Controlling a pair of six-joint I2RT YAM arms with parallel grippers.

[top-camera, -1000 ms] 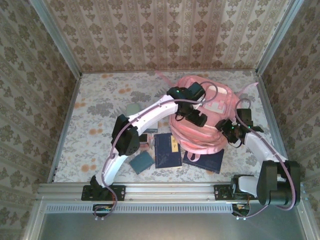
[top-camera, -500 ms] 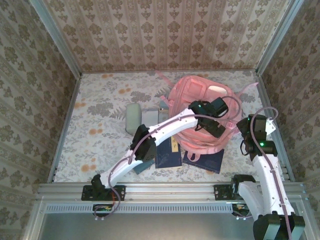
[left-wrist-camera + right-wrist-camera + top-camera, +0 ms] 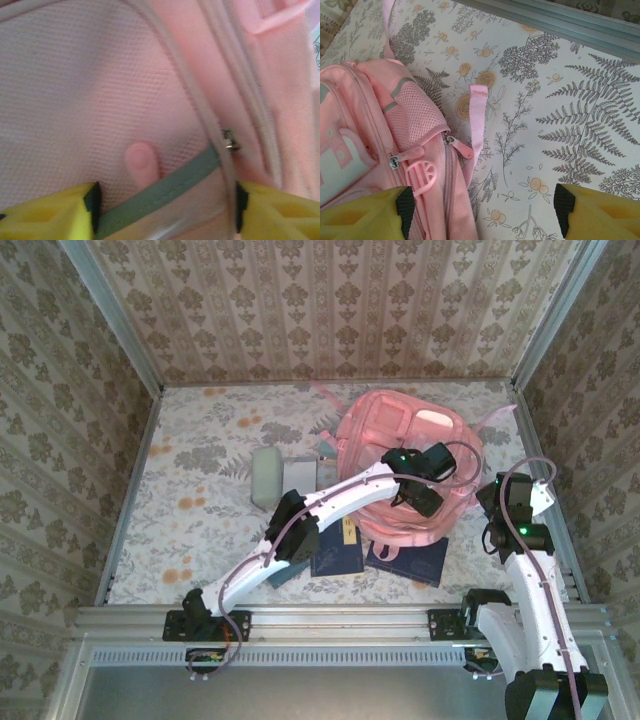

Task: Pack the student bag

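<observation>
— What moved?
— The left arm (image 3: pixel 330 502) swung right across the backpack (image 3: pixel 385 428), at two o'clock on the table (image 3: pixel 200 470).
— Jaws?
— Left jaws gaped astride its mesh (image 3: pixel 75 90); right jaws gaped, empty.

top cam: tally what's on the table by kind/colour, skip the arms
Backpack, pink: 1
Books, dark blue: 2
Case, grey-green: 1
Flat grey pad beside it: 1
Teal pieces, partly hidden: 2
Total: 7, the partly hidden ones less certain.
</observation>
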